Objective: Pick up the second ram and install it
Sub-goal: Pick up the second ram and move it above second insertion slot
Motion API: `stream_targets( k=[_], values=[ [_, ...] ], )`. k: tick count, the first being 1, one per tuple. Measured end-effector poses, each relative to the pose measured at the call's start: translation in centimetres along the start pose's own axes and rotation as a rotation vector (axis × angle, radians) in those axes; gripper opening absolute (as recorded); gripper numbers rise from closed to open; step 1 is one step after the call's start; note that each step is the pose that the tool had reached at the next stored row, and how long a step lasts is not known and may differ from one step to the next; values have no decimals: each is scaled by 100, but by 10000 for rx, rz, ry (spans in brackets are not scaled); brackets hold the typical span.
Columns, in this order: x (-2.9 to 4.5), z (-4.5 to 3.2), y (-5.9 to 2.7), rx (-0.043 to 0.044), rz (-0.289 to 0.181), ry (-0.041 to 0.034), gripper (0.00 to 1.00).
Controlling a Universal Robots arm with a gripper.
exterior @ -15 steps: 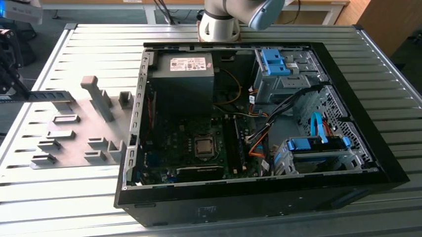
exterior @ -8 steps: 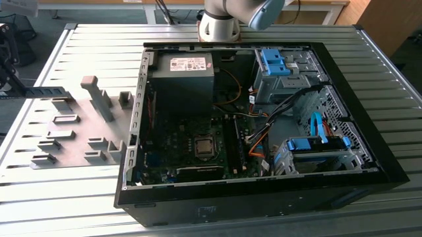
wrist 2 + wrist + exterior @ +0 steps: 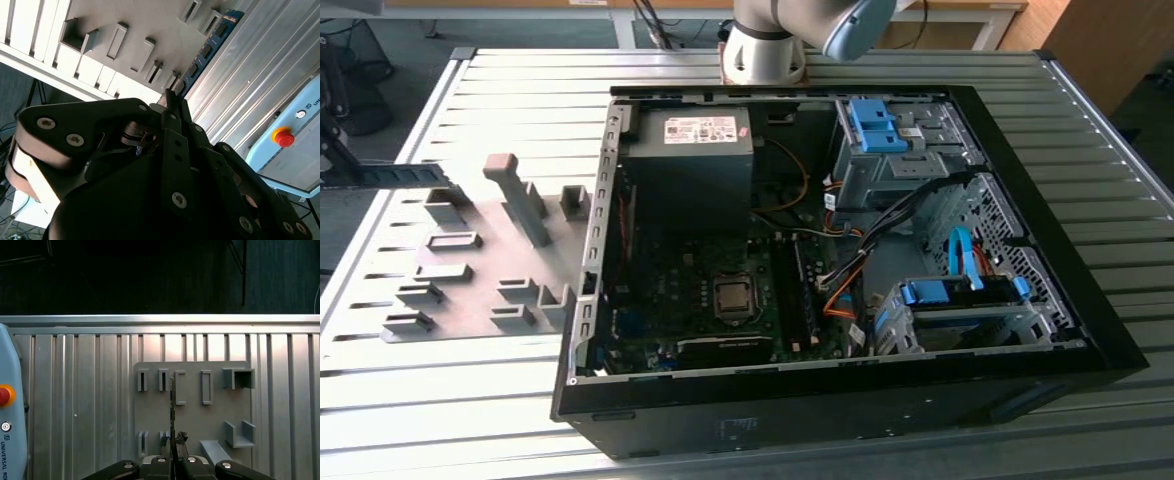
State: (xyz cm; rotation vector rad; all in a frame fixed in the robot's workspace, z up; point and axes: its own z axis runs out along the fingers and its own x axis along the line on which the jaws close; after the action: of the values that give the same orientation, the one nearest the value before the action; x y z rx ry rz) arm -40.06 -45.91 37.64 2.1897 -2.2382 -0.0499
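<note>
Second ram (image 3: 172, 405), edge-on in the first wrist view, pinched at one end between the fingers (image 3: 181, 438) and projecting beyond them above the grey slotted tray (image 3: 195, 415). Bare ribbed desk (image 3: 75, 390) surrounds the tray. The open computer case (image 3: 854, 250) stands beside the tray, at the exterior view's right.

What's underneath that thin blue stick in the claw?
The grey tray with slots, on the ribbed metal table. The gripper hides whatever lies below the held end of the second ram.
</note>
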Motion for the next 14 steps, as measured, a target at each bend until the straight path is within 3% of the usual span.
stream_targets(
  k=[14],
  values=[
    [-6,-227,7,0,0,0,14]
  ],
)
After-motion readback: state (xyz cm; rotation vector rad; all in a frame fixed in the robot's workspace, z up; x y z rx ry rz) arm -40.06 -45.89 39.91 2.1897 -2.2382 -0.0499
